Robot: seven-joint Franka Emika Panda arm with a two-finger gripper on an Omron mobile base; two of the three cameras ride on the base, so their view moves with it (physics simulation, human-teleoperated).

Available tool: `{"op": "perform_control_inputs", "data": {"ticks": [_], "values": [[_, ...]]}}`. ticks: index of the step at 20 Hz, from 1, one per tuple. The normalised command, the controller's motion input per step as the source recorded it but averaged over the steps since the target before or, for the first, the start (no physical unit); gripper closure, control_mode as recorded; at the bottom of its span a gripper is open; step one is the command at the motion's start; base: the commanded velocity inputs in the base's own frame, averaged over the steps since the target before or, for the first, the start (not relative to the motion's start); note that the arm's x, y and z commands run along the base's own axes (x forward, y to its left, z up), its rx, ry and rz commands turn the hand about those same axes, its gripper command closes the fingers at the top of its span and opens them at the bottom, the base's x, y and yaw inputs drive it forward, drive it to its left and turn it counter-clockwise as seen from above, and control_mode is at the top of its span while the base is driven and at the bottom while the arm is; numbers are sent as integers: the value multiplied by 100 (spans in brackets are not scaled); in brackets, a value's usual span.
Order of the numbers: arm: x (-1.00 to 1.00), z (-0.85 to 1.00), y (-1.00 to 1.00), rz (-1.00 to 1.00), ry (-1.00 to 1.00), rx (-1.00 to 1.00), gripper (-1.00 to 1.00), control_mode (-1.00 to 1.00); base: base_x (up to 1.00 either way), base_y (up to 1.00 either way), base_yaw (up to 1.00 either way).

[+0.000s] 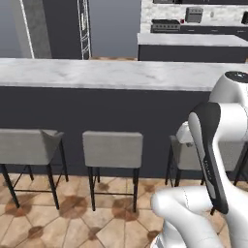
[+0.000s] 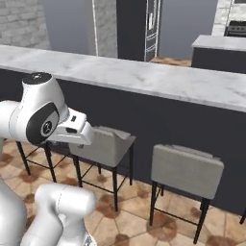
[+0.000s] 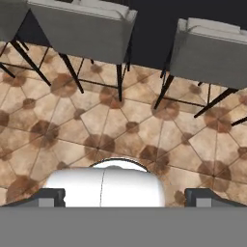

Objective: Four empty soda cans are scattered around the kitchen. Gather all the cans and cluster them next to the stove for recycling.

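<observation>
From my remote seat, the white Franka arm with dark joints [image 1: 213, 160] stands folded in front of a long white marble counter on a dark base [image 1: 97, 75], its hand pointing down at the brown patterned tile floor [image 3: 96, 130]. In the hand view the gripper [image 3: 124, 197] shows two small dark fingertips [image 3: 48, 197] set far apart near the bottom corners, jaws spread wide, with nothing between them.

Grey upholstered bar stools on thin black legs [image 1: 112, 150] line the near side of the counter, pushed close against its dark front panel; two of them cross the top edge of the hand view.

Beyond the counter, past a second dark island with a pale top [image 1: 191, 46], the wide black stove with its dark cooktop [image 1: 165, 25] sits against the far wall at the top right of the left base view. A small red soda can [image 1: 182, 21] appears just beside the stove's right edge on the far countertop, too small to make out in detail. A grey boxy toaster oven [image 1: 194, 14] stands further right along that counter.
</observation>
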Motion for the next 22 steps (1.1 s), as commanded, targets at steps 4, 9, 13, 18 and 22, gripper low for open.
{"op": "perform_control_inputs", "data": {"ticks": [4,9,13,18,22], "values": [[0,0,0,0,0,0,-100,100,0,100,4],[0,0,0,0,0,0,-100,100,0,100,3],[0,0,0,0,0,0,-100,100,13,100,0],[0,0,0,0,0,0,-100,100,40,85,-6],[0,0,0,0,0,0,-100,100,51,72,-14]]}}
